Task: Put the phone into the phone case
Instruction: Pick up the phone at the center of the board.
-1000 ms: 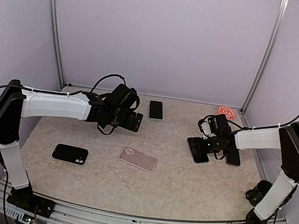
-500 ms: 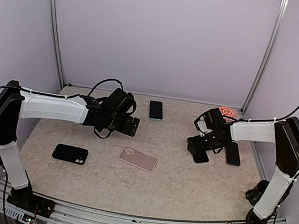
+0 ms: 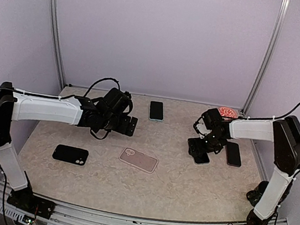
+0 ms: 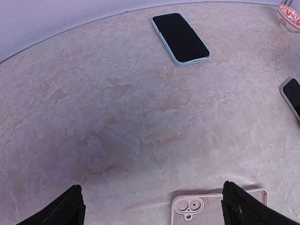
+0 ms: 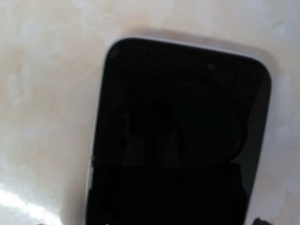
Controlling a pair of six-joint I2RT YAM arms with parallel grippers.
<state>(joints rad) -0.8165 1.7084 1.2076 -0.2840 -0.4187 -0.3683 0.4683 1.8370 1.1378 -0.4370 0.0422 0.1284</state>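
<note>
Both phone point(image 3: 201, 159) edges at mid-right are needing even contact; we are reading right gripper point(image 3: 205, 148) jaws as unclear, left gripper point(image 4: 152, 206) agape.

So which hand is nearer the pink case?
Left. The left hand hangs just beyond the pink case; the right hand is farther off to its right, over a phone.

1. Red-and-white patterned dish point(image 3: 227, 112) tucked in the far right corner of the marbled beige worktop point(image 3: 184, 190).
2. Light-blue-edged handset point(image 3: 156, 110), screen up, mid far edge.
3. Flat black slab point(image 3: 70, 154) with camera lenses, near the left edge.
</note>
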